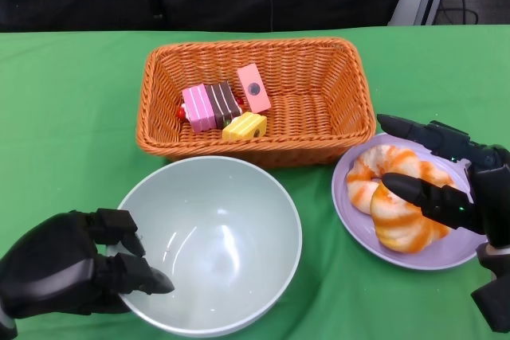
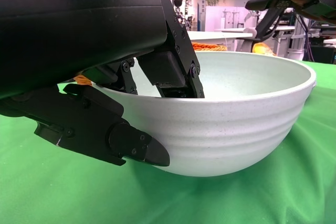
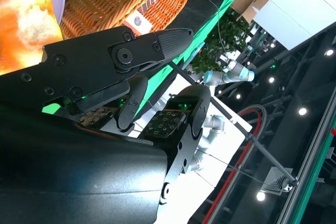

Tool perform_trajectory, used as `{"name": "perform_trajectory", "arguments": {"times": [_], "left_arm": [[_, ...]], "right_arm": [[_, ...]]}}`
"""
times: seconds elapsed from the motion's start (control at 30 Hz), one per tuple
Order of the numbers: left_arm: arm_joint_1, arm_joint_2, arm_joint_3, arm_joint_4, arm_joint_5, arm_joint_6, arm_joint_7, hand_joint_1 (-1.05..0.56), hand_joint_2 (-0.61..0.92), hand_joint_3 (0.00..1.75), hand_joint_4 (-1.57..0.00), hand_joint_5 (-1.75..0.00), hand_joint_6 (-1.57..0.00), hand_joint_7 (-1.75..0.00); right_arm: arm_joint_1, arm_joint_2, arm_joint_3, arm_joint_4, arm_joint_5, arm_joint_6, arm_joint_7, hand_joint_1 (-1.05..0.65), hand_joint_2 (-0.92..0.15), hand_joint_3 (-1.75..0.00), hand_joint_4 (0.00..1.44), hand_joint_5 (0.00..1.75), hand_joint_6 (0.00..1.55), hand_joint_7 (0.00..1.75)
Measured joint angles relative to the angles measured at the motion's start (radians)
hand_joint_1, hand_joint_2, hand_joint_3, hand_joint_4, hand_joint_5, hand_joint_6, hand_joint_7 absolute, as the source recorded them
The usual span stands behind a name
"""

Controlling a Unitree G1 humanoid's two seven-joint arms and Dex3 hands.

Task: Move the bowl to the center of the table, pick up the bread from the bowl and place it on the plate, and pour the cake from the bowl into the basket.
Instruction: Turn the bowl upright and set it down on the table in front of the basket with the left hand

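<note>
The pale green bowl (image 1: 211, 240) stands upright and empty at the front middle of the table. My left hand (image 1: 76, 264) is opening around its near-left rim, fingers inside and thumb outside; the left wrist view shows the hand placed that way. The wicker basket (image 1: 335, 129) behind it holds several small cake pieces (image 1: 223, 107). On the lilac plate (image 1: 355, 212) at the right lie orange-and-white bread pieces (image 1: 398, 205). My right hand (image 1: 454, 189) hovers over the plate with fingers spread and nothing in it; its fingers (image 3: 115, 56) show beside the bread (image 3: 21, 19).
Green cloth (image 1: 72, 101) covers the table, with bare cloth left of the basket and at the far right. Beyond the table's back edge the background is dark.
</note>
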Motion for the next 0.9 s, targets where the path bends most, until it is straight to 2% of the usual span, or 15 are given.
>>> {"name": "perform_trajectory", "arguments": {"times": [0.17,0.3,0.37,0.5,0.67,0.9], "left_arm": [[0.005,-0.007,0.015,-0.017,-0.013,0.013,-0.038,-0.31,0.92,0.25,-0.67,-0.61,-0.88,-0.02],[0.007,-0.008,0.044,-0.017,-0.059,0.018,-0.102,-0.33,0.92,0.21,-0.72,-0.29,-0.8,0.0],[0.008,-0.008,0.052,-0.017,-0.079,0.007,-0.131,-0.34,0.92,0.21,-0.72,-0.25,-0.79,0.0],[0.008,-0.001,0.061,-0.014,-0.115,-0.052,-0.197,-0.63,0.92,0.2,-0.56,-0.04,-0.54,0.0],[0.008,0.003,0.077,-0.011,-0.16,-0.129,-0.284,-0.8,0.92,0.27,-0.43,0.0,-0.4,0.0],[0.008,0.003,0.11,-0.008,-0.192,-0.19,-0.368,-0.9,0.92,0.37,-0.43,-0.01,-0.37,-0.01]], "right_arm": [[0.0,0.001,-0.003,-0.002,-0.009,0.0,-0.002,-0.54,-0.92,-0.09,0.88,0.35,0.76,0.0],[0.002,0.003,-0.006,-0.002,-0.009,0.0,-0.002,-0.53,-0.92,-0.07,0.88,0.36,0.76,0.01],[0.002,0.003,-0.007,-0.002,-0.009,0.0,-0.002,-0.53,-0.92,-0.07,0.88,0.36,0.76,0.01],[0.002,0.004,-0.007,-0.002,-0.009,0.0,-0.002,-0.54,-0.92,-0.07,0.87,0.37,0.76,0.0],[0.002,0.005,-0.007,-0.002,-0.009,-0.003,-0.002,-0.55,-0.92,-0.08,0.86,0.39,0.75,0.0],[0.002,0.007,-0.008,-0.002,-0.009,-0.006,-0.002,-0.56,-0.92,-0.08,0.85,0.4,0.75,0.0]]}}
